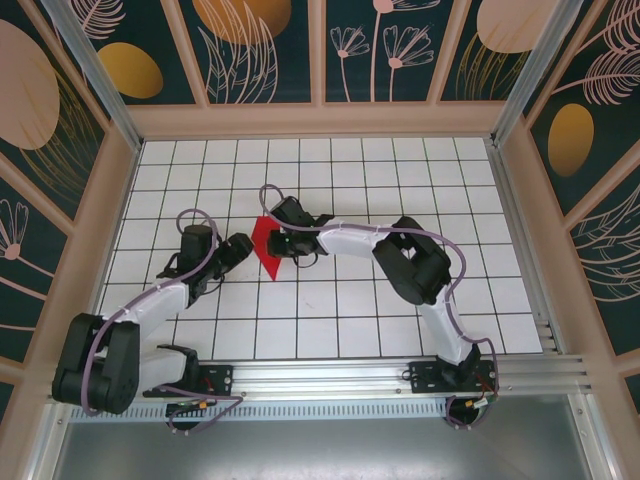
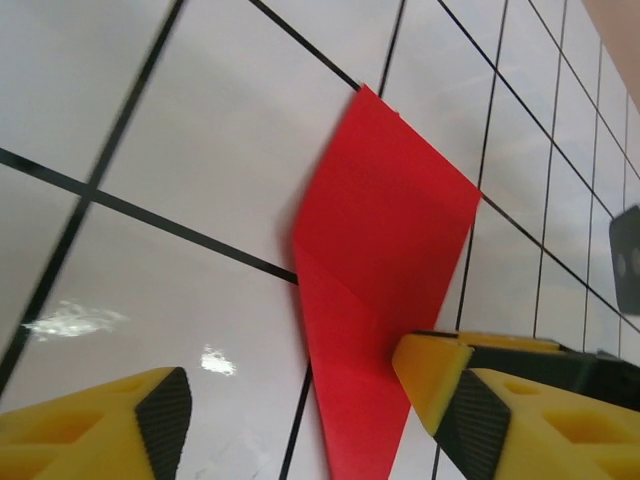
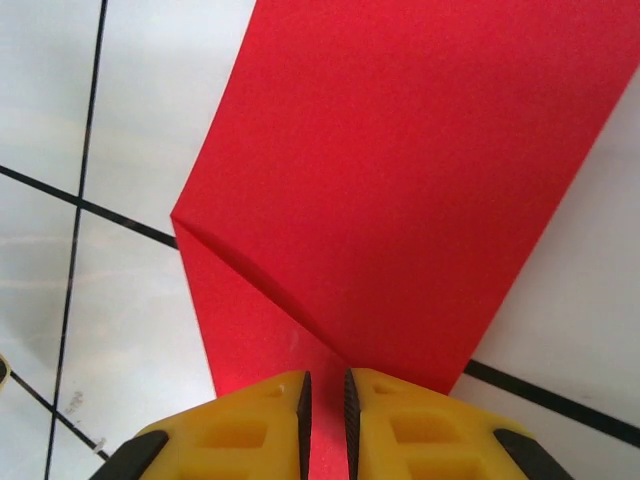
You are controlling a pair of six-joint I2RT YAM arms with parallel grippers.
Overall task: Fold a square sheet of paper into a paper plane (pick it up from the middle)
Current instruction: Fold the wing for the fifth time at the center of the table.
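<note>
From above, the paper (image 1: 266,246) is too small to show its creases, and the right jaws cover the edge facing them. In the right wrist view the paper's far and right sides run off the picture, and its near corner disappears between the pinched jaws. In the left wrist view its lower tip is cut off, a yellow finger (image 2: 440,375) covers part of its right edge, and a dark shape (image 2: 625,258) right of it is cropped beyond telling.

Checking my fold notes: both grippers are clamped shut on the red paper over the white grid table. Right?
Not quite. Only the right gripper is clamped shut on the red paper over the white grid table. The left gripper stands open, its jaws well apart, as the left wrist view shows.
</note>
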